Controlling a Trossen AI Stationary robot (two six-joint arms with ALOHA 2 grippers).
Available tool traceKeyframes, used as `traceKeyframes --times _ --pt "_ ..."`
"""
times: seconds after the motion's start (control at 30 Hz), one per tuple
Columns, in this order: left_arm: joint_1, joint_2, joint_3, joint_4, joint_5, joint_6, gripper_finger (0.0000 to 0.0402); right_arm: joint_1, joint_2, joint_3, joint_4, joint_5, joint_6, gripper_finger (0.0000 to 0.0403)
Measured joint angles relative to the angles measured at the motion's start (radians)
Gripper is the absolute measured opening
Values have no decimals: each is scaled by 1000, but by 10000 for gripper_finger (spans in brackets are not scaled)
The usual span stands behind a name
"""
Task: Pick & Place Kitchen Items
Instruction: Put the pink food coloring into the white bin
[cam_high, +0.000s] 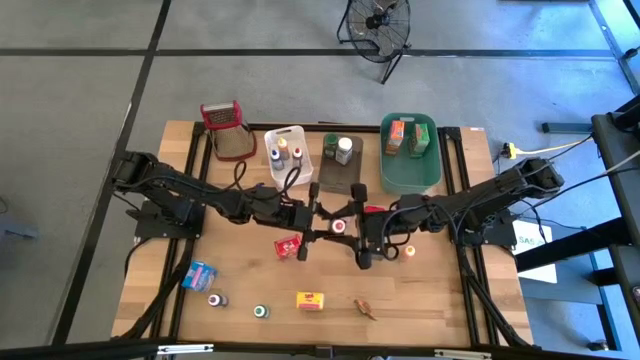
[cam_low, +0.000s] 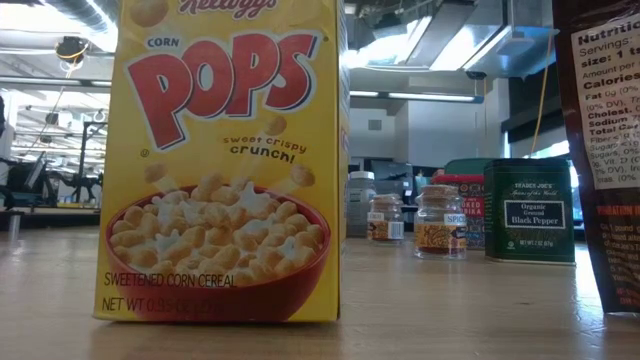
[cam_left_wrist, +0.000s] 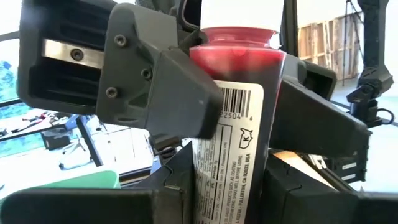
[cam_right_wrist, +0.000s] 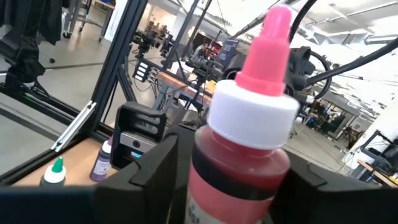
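Observation:
A small upright bottle of red liquid (cam_high: 340, 226), with a white cap and a pink tip (cam_right_wrist: 277, 28), stands between my two grippers over the middle of the table. My left gripper (cam_high: 322, 226) reaches it from the table's left and my right gripper (cam_high: 357, 229) from the right; the left is shut on it and the right is still closing. The other kitchen items lie on the near half of the table: a red box (cam_high: 288, 246), a blue box (cam_high: 200, 274), two tiny bottles (cam_high: 215, 299) (cam_high: 260, 312) and a yellow cereal box (cam_high: 311, 300). My left gripper (cam_left_wrist: 227, 199) pinches the bottle between its two fingers at the lower part of the labelled body (cam_left_wrist: 221, 180), coming level from the table's left. The bottle stands upright; its base is well clear of the table. My right gripper (cam_right_wrist: 236, 186) is closing its two fingers on the same bottle at the red body just under the white cap (cam_right_wrist: 208, 177), level from the table's right. Its fingers (cam_left_wrist: 180, 99) sit higher on the bottle than the left gripper's.
Along the far edge stand a grey mesh grater with a red top (cam_high: 228, 130), a white tub (cam_high: 272, 138), a brown tub (cam_high: 330, 178) and a green tub (cam_high: 410, 178). A small orange-capped jar (cam_high: 410, 251) and a brown item (cam_high: 365, 308) lie near the right arm.

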Motion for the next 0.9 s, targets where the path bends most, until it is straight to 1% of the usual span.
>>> traceKeyframes --times 0.27,0.33,0.43,0.57,0.63,0.77,0.83,0.9 --pt "1 0 0 -1 8 25 99 -1 0 0 2 -1 8 115" --pt "1 0 0 0 14 33 108 0 0 0 2 -1 7 106" --pt "1 -2 0 -4 13 22 135 0 0 0 2 -4 -3 105" --pt "-12 -5 0 -32 -27 0 169 2 0 0 -9 -4 -15 104" --pt "-19 -7 0 -60 -63 -5 180 11 -8 -1 -26 46 -15 104" --pt "-24 -29 0 -181 -153 9 195 39 -68 -1 -108 190 6 104" --pt "-31 -53 0 -251 -206 22 198 51 -99 -1 -168 232 54 104" --pt "-39 -82 0 -306 -251 46 198 56 -133 -1 -253 247 146 104"
